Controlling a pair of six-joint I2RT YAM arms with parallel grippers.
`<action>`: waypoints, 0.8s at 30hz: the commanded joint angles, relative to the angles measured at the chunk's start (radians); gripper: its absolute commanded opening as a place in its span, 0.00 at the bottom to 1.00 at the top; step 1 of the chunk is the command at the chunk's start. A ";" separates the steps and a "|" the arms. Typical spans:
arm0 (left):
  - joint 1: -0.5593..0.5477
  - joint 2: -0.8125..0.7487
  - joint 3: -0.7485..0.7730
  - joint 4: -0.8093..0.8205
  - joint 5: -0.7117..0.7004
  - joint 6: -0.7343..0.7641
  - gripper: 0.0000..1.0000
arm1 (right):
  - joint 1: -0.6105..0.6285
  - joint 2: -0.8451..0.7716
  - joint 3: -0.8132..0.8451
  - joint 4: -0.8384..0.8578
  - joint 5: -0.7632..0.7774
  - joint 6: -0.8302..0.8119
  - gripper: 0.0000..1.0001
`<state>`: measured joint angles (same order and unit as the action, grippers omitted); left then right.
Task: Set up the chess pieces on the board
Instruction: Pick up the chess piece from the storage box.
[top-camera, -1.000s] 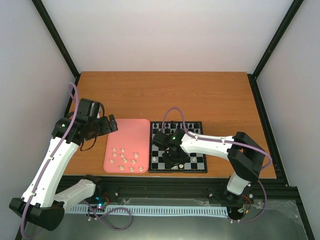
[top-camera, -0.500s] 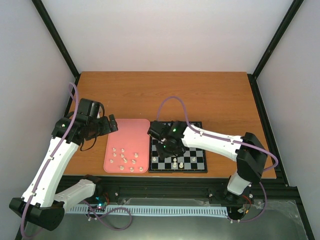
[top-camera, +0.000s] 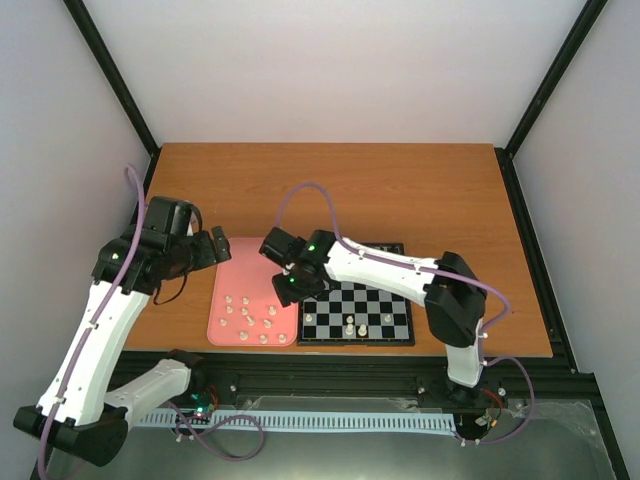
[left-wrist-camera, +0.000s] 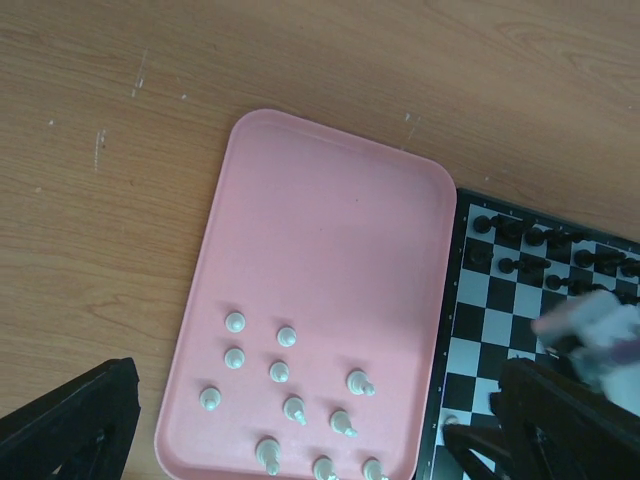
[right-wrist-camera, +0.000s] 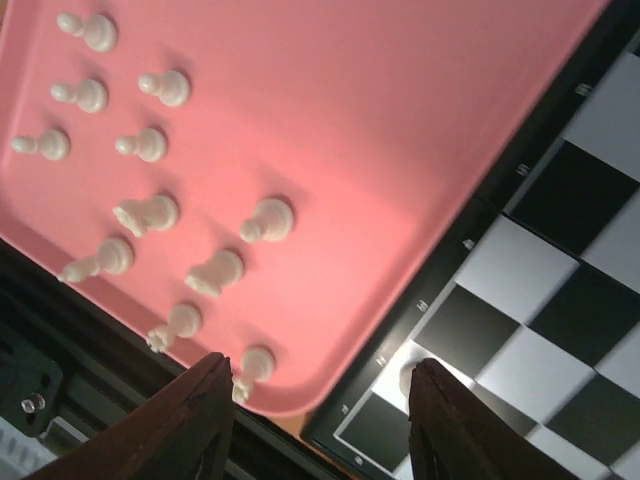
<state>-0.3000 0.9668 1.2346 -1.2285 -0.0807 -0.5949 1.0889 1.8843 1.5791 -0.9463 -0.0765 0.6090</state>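
Note:
The board (top-camera: 375, 300) lies right of a pink tray (top-camera: 250, 270). Black chess pieces (top-camera: 388, 250) line its far edge, and a few cream-white ones (top-camera: 349, 325) stand on its near rows. Several white pieces (top-camera: 248, 315) stand on the tray's near half. My right gripper (top-camera: 290, 287) hovers over the tray's right edge, open (right-wrist-camera: 320, 400) and empty, with a white piece (right-wrist-camera: 407, 378) on the square just behind the board's near left corner square, beside one finger. My left gripper (top-camera: 214, 248) hangs by the tray's far left corner, open (left-wrist-camera: 320, 410) wide and holding nothing, high above the tray pieces (left-wrist-camera: 285, 373).
The right arm (top-camera: 390, 272) stretches across the board's far half, blurred at the edge of the left wrist view (left-wrist-camera: 600, 335). Bare wooden table (top-camera: 330, 190) lies behind the tray and board. A black frame rail (top-camera: 350, 365) runs along the near edge.
My right gripper has left the board's near rows and swung left to the tray's right edge, jaws wider. White pieces it covered now show on the board. The left arm shifted slightly left.

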 joint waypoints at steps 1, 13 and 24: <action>0.002 -0.033 0.061 -0.044 -0.043 -0.002 1.00 | 0.006 0.075 0.071 0.052 -0.055 -0.017 0.48; 0.002 -0.038 0.062 -0.062 -0.047 0.016 1.00 | 0.027 0.280 0.233 0.030 -0.097 -0.030 0.46; 0.001 -0.044 0.056 -0.064 -0.036 0.017 1.00 | 0.027 0.357 0.290 -0.018 -0.068 -0.020 0.43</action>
<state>-0.3000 0.9375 1.2655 -1.2808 -0.1123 -0.5938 1.1099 2.2131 1.8362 -0.9379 -0.1650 0.5846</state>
